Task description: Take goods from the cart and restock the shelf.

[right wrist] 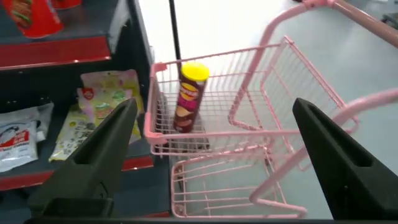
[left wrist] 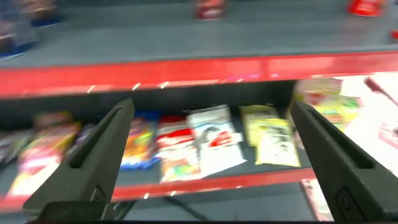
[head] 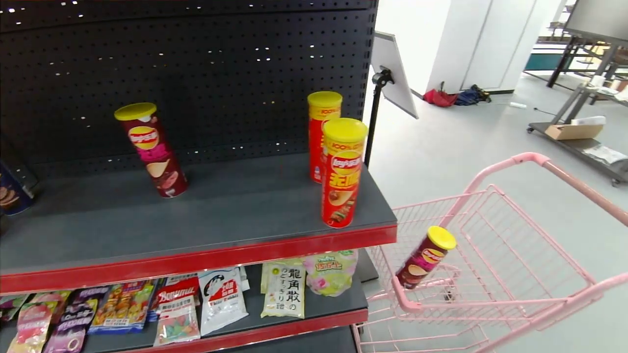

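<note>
The can (head: 426, 257) I was after lay in the cart (head: 527, 158), at about two o'clock from me and low down. It leaned against the basket corner nearest the shelf (head: 196, 211), with its long axis tilted and its yellow lid pointing up toward one o'clock. It was the single item I could see in the cart.

My right hand (right wrist: 212, 109) was held back from the cart and faced it, fingers spread wide with nothing between them. The can was ahead of the hand and well apart from it, off toward the shelf side of the basket. I judged the right arm to be the nearer one, and the lean meant I would have to line the fingers across the can's body.

My left hand (left wrist: 211, 106) was also wide open and empty. It was turned toward the snack bags (head: 223, 299) on the lower board, at about ten o'clock.

On the upper board, two red cans (head: 343, 171) stood upright close together at twelve o'clock, near the end by the cart. A dark red can (head: 153, 149) stood alone at eleven o'clock, with bare board between it and the pair.
</note>
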Controlling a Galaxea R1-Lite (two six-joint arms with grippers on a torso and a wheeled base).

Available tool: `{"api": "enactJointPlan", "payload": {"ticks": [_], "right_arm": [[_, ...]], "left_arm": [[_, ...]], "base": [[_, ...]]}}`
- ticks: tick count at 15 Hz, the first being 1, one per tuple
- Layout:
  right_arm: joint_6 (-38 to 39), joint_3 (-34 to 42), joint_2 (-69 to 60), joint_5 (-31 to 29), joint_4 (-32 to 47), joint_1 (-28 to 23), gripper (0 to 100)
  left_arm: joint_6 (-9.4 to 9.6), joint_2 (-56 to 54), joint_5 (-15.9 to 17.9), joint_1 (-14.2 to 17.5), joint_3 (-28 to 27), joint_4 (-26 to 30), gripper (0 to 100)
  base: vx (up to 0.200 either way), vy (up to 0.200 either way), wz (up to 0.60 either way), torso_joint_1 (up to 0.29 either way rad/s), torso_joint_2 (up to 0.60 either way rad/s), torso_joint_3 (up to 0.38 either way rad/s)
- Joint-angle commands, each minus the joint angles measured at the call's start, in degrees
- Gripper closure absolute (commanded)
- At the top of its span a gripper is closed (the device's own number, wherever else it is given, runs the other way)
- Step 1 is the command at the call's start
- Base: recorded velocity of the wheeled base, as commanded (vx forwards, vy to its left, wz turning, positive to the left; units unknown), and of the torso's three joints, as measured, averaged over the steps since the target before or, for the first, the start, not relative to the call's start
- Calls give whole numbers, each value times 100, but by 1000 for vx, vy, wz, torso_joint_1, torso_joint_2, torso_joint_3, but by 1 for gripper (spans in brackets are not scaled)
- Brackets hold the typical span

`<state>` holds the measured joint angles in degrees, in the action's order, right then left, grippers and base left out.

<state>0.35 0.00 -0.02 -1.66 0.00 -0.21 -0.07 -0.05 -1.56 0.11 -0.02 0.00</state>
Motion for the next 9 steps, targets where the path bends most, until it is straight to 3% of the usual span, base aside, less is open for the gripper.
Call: {"api": "enactJointPlan", "payload": {"ticks": [1,2,9], "right_arm": [[0,0,2,-1,0,-6,0],[0,0,2,-1,0,-6,0],[0,0,2,-1,0,-6,0]], "left_arm": [[-1,5,-2,-2,2,0,0],[-1,5,-2,-2,2,0,0],[-1,5,-2,-2,2,0,0]], "base": [[0,0,-600,2,2,2],[0,0,-600,-2,-2,2],[0,0,0,-11,16,14]]}}
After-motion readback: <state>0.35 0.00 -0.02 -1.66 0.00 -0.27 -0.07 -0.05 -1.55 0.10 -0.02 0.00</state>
